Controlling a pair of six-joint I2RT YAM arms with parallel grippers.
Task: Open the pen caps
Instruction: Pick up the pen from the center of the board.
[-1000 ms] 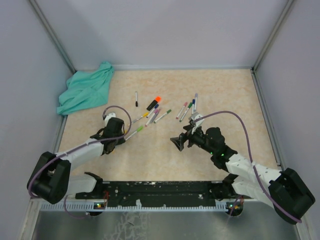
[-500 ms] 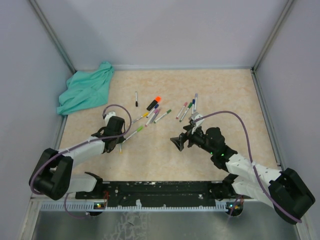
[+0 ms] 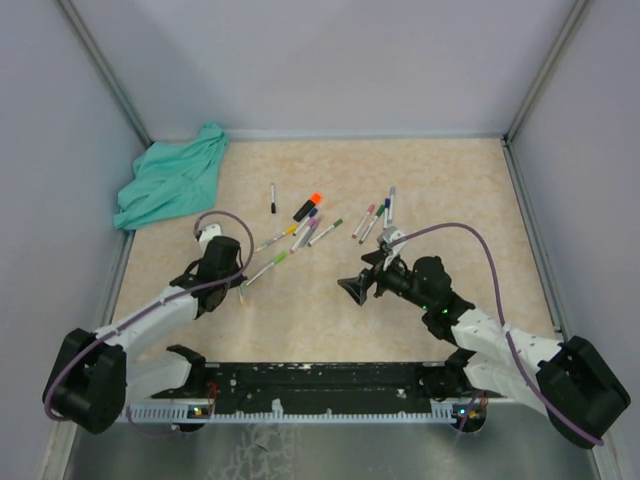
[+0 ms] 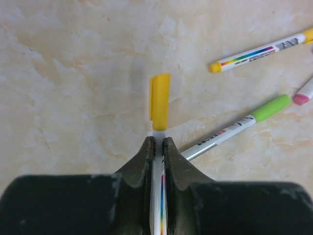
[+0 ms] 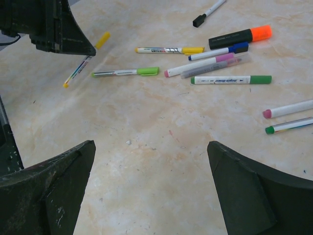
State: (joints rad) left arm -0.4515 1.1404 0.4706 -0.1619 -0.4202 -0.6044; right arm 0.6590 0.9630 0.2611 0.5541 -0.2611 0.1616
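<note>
My left gripper [image 4: 157,142] is shut on the white barrel of a pen, and its yellow cap [image 4: 159,103] sticks out past the fingertips, still on the pen. In the top view the left gripper [image 3: 236,284] is at the near left of the pen cluster. The right wrist view shows it [image 5: 90,50] holding that pen just above the table, with the yellow cap [image 5: 101,40] showing. My right gripper [image 3: 352,287] is open and empty over bare table, also seen in its wrist view [image 5: 151,166]. Several capped pens lie beyond it: green cap [image 5: 147,71], orange cap [image 5: 263,32], blue cap [image 5: 239,47].
A lime-capped pen [image 4: 270,107] lies just right of my left fingers, and a yellow-capped pen [image 4: 264,50] lies beyond it. A teal cloth [image 3: 170,180] lies in the far left corner. Grey walls enclose the table [image 3: 300,310] on three sides.
My left arm has risen a little, carrying the yellow-capped pen with it. The right arm has barely moved.
</note>
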